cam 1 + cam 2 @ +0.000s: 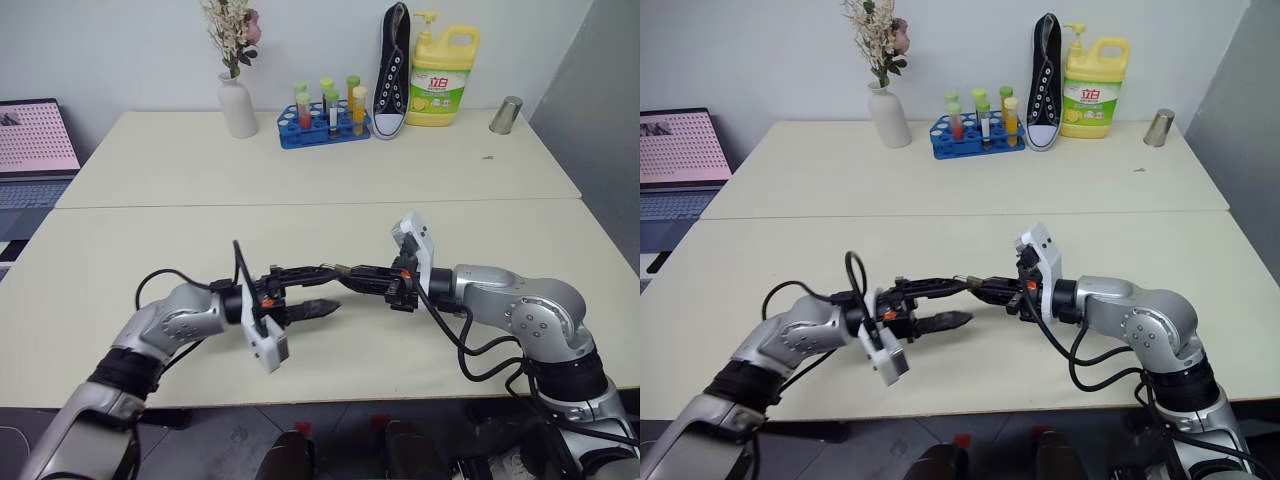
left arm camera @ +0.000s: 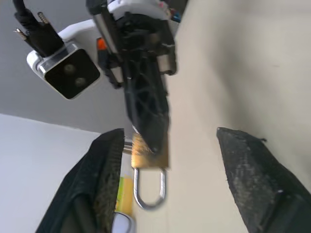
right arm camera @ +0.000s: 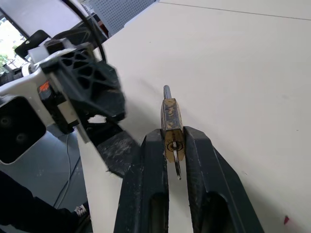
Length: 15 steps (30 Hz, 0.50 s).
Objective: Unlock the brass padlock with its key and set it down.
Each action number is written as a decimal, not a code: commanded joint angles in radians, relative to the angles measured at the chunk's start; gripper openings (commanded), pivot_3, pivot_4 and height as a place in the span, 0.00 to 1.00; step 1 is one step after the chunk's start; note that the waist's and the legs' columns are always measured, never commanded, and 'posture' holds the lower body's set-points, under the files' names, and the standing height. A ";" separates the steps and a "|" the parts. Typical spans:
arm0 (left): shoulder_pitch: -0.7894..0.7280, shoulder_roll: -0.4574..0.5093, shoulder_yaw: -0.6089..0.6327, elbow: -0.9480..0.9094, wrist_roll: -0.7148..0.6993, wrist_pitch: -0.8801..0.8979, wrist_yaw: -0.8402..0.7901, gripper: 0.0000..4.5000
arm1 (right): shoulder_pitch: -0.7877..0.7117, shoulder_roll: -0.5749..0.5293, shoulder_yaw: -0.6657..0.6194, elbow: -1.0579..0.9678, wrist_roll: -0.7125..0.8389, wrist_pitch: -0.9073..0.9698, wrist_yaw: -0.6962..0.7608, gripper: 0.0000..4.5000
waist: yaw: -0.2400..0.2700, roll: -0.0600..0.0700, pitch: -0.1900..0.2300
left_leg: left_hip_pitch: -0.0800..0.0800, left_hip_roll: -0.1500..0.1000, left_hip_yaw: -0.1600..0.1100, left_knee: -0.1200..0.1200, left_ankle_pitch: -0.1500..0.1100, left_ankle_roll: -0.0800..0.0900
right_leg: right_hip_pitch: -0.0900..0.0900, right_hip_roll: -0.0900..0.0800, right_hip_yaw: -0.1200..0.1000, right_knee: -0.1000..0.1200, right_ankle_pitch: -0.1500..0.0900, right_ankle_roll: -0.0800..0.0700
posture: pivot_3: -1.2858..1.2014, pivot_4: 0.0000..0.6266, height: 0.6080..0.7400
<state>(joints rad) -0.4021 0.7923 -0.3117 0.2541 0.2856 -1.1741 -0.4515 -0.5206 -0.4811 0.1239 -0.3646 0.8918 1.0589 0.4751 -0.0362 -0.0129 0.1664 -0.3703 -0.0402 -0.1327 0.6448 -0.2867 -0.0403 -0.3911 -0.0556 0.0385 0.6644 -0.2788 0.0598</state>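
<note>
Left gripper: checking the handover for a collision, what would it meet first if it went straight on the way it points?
Probably the brass padlock pinched in the right gripper, straight ahead between the left gripper's open fingers.

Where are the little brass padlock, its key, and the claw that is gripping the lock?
brass padlock [image 3: 171, 116]: right wrist view, on the edge of its brass body.
key [image 3: 177, 168]: right wrist view, on the silvery bit sticking out of the keyhole.
right gripper [image 3: 174, 141]: right wrist view, between its two black fingertips, shut on the padlock.
</note>
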 commanded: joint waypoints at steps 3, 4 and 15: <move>0.084 0.025 0.045 -0.129 -0.194 0.167 -0.029 0.59 | 0.005 -0.024 -0.034 -0.016 -0.039 -0.036 0.037 0.03 | 0.004 0.000 0.000 | 0.000 0.000 0.000 0.000 0.000 0.000 | 0.000 0.000 0.000 0.000 0.000 0.000 | 0.52 0.24 1.00; 0.100 0.022 0.049 -0.144 -0.242 0.231 -0.043 0.55 | 0.006 -0.029 -0.035 -0.016 -0.046 -0.041 0.044 0.03 | 0.004 0.000 0.000 | 0.000 0.000 0.000 0.000 0.000 0.000 | 0.000 -0.001 0.000 0.000 0.000 0.000 | 0.52 0.24 1.00; 0.055 -0.082 0.085 -0.252 -0.668 0.861 -0.292 0.00 | 0.016 -0.052 -0.034 -0.067 -0.066 -0.073 0.115 0.03 | 0.002 0.000 0.000 | 0.000 0.000 0.000 0.000 0.000 0.000 | 0.001 0.000 -0.001 0.000 0.000 0.000 | 0.52 0.24 1.00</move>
<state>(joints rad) -0.3318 0.7244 -0.2598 0.0398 -0.3237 -0.3880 -0.7197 -0.4980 -0.5355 0.1156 -0.3800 0.8123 1.0093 0.5697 -0.0345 -0.0129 0.1665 -0.3703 -0.0407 -0.1329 0.6451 -0.2868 -0.0403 -0.3903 -0.0552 0.0378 0.6643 -0.2789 0.0598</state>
